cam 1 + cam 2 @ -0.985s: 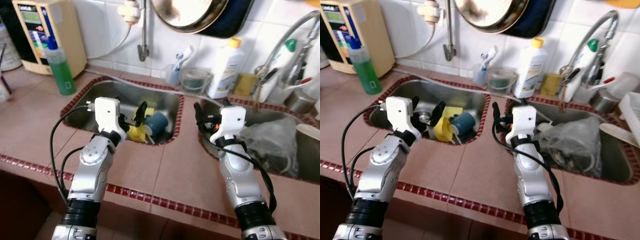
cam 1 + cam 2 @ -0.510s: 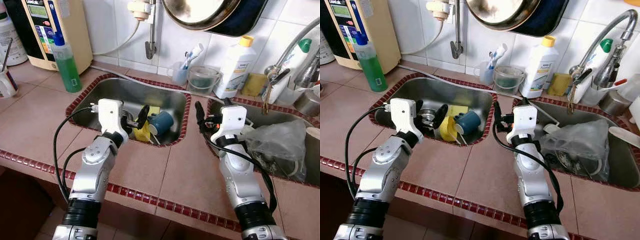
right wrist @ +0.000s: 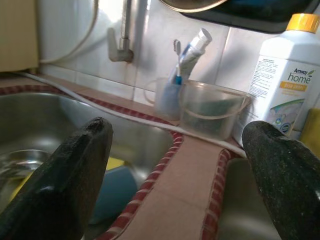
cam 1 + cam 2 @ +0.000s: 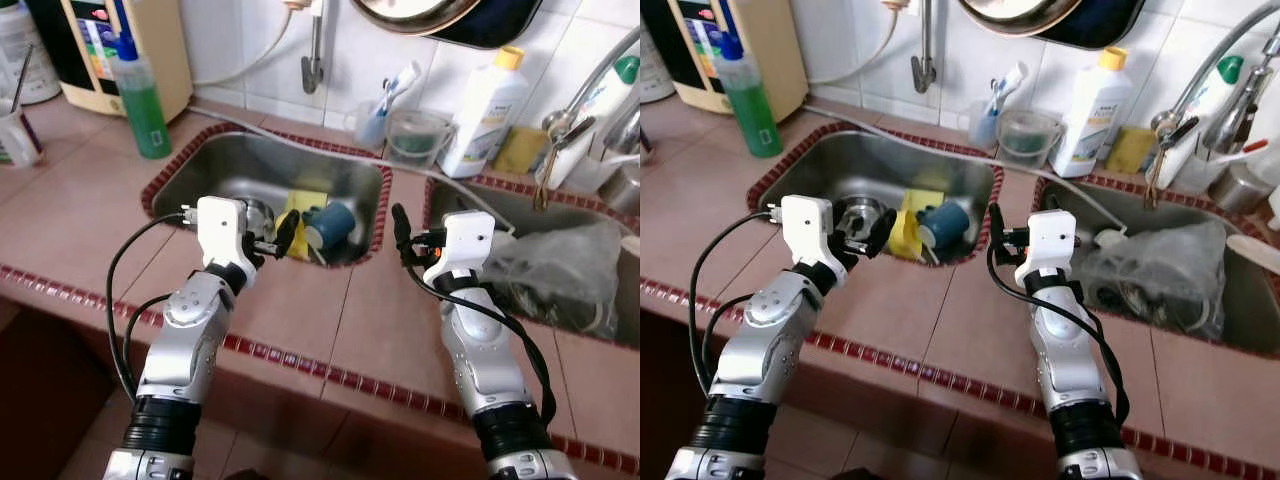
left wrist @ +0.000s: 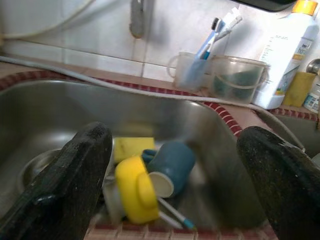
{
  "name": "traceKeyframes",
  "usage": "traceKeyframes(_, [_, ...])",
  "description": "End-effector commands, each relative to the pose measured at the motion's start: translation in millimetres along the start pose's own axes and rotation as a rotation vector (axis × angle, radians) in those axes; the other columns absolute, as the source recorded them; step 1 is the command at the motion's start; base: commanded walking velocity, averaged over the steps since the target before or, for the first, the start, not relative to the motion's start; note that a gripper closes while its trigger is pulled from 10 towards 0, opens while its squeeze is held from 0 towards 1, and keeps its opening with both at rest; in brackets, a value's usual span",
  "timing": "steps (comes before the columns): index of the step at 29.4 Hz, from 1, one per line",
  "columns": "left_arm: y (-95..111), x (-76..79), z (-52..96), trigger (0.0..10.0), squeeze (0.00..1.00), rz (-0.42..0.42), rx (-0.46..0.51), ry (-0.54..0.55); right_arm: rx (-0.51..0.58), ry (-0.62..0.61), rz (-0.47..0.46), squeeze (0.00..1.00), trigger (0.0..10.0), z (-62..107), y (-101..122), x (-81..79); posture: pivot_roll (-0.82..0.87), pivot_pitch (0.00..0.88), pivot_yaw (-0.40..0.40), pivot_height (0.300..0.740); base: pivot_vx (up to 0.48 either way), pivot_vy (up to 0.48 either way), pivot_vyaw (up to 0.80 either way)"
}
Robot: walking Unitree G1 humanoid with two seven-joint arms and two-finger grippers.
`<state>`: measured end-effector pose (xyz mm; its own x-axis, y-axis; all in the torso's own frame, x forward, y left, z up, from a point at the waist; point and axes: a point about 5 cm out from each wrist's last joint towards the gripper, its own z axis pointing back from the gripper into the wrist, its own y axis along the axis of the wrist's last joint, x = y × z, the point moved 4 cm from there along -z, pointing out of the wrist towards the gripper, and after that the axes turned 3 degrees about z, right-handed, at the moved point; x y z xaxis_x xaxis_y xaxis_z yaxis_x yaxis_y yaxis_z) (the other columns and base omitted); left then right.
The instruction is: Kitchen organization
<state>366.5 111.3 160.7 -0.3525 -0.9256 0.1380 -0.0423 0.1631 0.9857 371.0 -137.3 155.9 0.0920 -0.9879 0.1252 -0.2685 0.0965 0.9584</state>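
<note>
A yellow cup (image 5: pixel 135 187) and a blue cup (image 4: pixel 330 222) lie on their sides in the left sink (image 4: pixel 200 175), with a yellow sponge (image 4: pixel 303 200) behind them and a thin utensil beside them. My left gripper (image 4: pixel 272 238) hangs open at the sink's near rim, just short of the cups, and holds nothing. In the left wrist view the two cups lie between its black fingers (image 5: pixel 75 185). My right gripper (image 4: pixel 415 240) stands open and empty over the tiled strip (image 3: pixel 185 170) between the two sinks.
The right sink holds a crumpled plastic bag (image 4: pixel 560 270) under the faucet (image 4: pixel 590 90). Along the back wall stand a green soap bottle (image 4: pixel 142 105), a toothbrush cup (image 4: pixel 375 120), a clear tub (image 4: pixel 415 135) and a white detergent bottle (image 4: pixel 487 110). Red trim (image 4: pixel 300 365) edges the counter.
The camera has shifted, so the sinks sit higher and further right in the picture. My left gripper now hangs nearer the sink's front rim than the cups. Both grippers stay open.
</note>
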Motion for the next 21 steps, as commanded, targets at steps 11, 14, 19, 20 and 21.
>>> traceKeyframes(11, [7.3, 4.9, -2.5, 10.0, 0.00, -0.011, 0.023, -0.013, -0.007, -0.009, 0.010, 0.00, 10.0, 0.6, -0.5, 4.0, 0.04, 0.000, -0.061, 0.731, -0.191, 0.000, 0.00])
traceKeyframes(14, [8.0, 5.0, -2.2, 10.0, 0.00, -0.015, 0.029, -0.014, -0.007, -0.007, 0.012, 0.00, 10.0, 0.8, -0.7, 3.9, 0.04, 0.000, -0.061, 0.731, 0.000, 0.000, 0.00])
traceKeyframes(19, [7.6, 4.9, -1.3, 10.0, 0.00, -0.029, 0.035, -0.006, -0.007, 0.000, 0.015, 0.00, 10.0, 1.9, -1.4, 2.7, 0.04, 0.000, -0.064, 0.731, 0.000, 0.000, 0.00])
traceKeyframes(20, [6.6, 5.0, -0.5, 10.0, 0.00, -0.034, 0.035, -0.003, -0.009, 0.015, 0.024, 0.00, 10.0, 3.0, -2.3, 0.2, 0.04, 0.000, -0.067, 0.731, 0.000, 0.000, 0.00])
traceKeyframes(21, [6.2, 5.1, -0.1, 10.0, 0.00, -0.038, 0.035, -0.002, -0.010, 0.021, 0.028, 0.00, 10.0, 3.4, -2.6, -0.7, 0.04, 0.000, -0.068, 0.731, 0.000, 0.000, 0.00])
